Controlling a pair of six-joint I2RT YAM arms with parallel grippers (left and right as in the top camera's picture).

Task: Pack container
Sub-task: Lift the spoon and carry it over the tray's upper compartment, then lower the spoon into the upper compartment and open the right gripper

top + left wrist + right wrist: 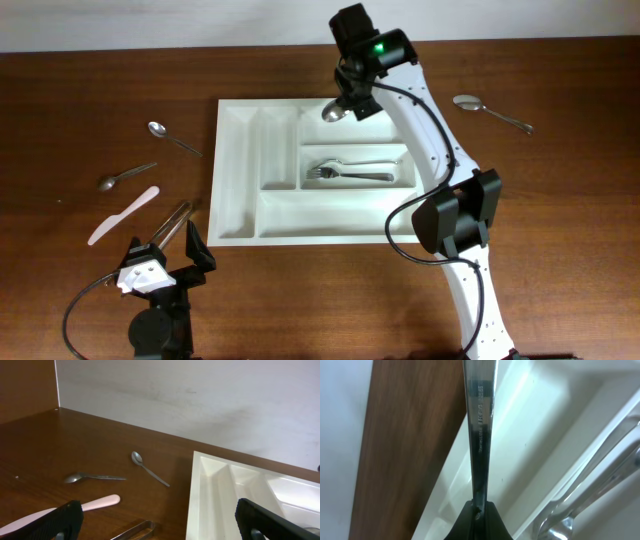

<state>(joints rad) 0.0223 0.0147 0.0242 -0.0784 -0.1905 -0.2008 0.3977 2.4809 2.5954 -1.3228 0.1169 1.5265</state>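
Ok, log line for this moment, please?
right gripper: shut on spoon, over far compartment of container | left gripper: open, beside container | forks: middle compartment

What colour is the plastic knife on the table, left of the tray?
The knife is pale pink. It shows best in the overhead view.

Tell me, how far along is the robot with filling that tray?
Early. Done: forks lie in the tray's middle compartment. In hand: the right gripper holds a spoon over the far compartment. Left on the table: two spoons, a pink knife, a metal utensil, and another spoon at right. The left gripper is open.
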